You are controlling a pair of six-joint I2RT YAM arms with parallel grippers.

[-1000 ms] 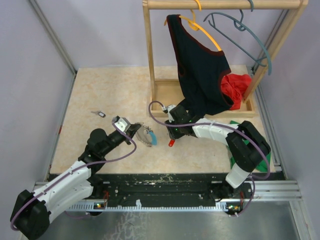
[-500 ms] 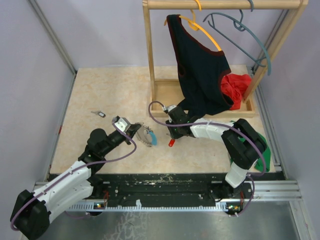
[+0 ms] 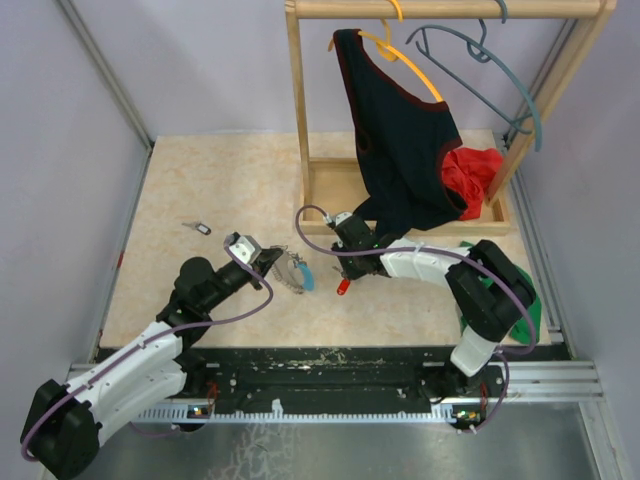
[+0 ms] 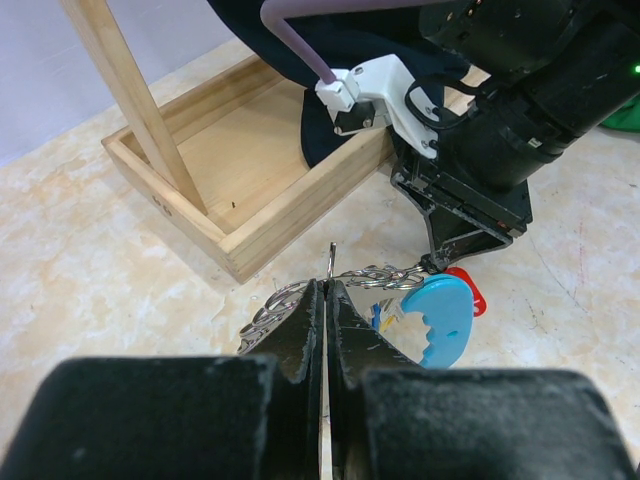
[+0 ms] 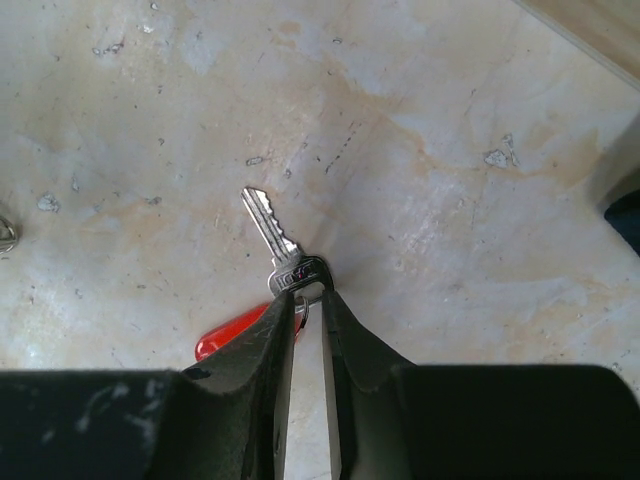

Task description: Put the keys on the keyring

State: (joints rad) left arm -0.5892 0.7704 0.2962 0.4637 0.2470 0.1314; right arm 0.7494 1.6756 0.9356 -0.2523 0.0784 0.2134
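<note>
Near the middle of the worktop (image 5: 450,150), the left gripper (image 4: 322,300) is pressed together on the thin wire of the keyring (image 4: 435,325). The ring's blue section hangs in the air just beside the other arm. At three o'clock of the ring, the right gripper (image 5: 305,300) is closing around the head of a silver key (image 5: 272,232), to pinch it, as far as we can tell, with only the very tips. The blade points to eleven o'clock in the wrist view. The key's red tag (image 5: 232,330) lies touching it at seven o'clock, and a black key (image 3: 203,229) sits well apart at ten o'clock of the left gripper.

We judge the hold will be shallow: the flat key could pivot or slip out on lifting. The red tag may drag along and snag. The wire could twist in the left gripper, swinging the opening away. The two grippers work near enough to collide.
</note>
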